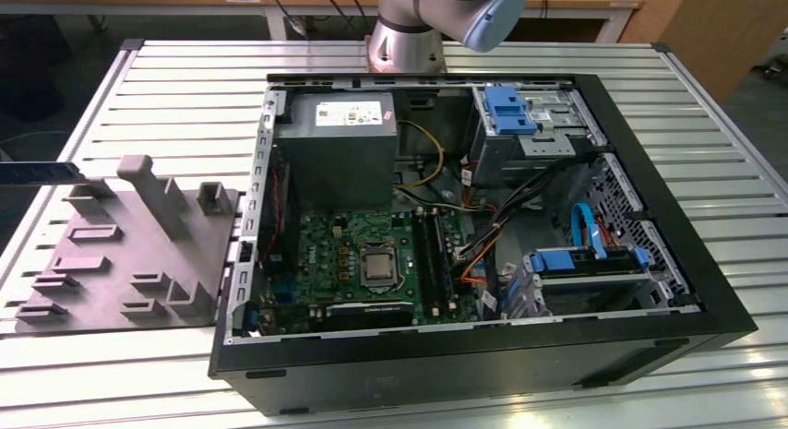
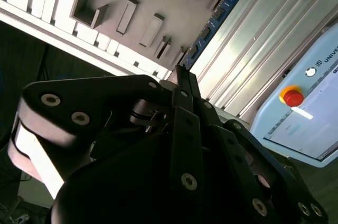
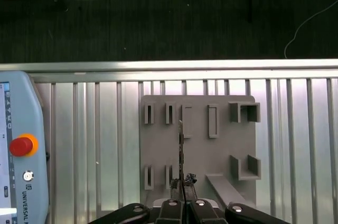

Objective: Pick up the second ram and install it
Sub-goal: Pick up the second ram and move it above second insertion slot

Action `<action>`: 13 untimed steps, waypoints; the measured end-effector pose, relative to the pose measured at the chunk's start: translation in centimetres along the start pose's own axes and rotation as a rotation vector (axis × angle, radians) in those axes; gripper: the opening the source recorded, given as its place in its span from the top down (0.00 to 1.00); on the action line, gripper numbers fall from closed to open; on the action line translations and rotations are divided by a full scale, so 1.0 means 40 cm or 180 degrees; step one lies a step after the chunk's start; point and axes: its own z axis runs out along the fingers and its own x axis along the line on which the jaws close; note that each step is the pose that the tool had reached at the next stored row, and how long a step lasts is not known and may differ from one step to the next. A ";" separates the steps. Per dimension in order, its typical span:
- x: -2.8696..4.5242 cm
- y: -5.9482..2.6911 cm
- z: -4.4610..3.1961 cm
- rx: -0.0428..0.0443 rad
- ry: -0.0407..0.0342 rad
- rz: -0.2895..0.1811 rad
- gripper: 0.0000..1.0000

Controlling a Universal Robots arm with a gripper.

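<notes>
Gripper (image 3: 182, 183) pinched tight on the second ram (image 3: 181, 147), seen edge-on, held over grey slotted fixture (image 3: 222, 152). Teach pendant (image 3: 16, 145) beside it on slatted table (image 3: 84, 145). In exterior view, open computer case (image 1: 493, 346) just beside fixture, case wall between fixture and motherboard (image 1: 332, 249)

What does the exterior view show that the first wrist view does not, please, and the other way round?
Exterior view: the open computer case, its green motherboard, the power supply and the arm's base.

First wrist view: the pincer shut on the second ram, seen edge-on, and the teach pendant with its red button.

Both: the grey holder plate on the slatted table; the ram's blue end reaches in at the exterior view's left edge.
</notes>
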 end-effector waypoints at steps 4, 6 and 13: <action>-0.001 -0.020 0.000 0.0000 0.0000 0.0000 0.89; -0.001 -0.031 -0.001 0.0000 0.0000 0.0000 0.89; -0.003 -0.069 -0.002 0.0000 0.0000 0.0000 0.89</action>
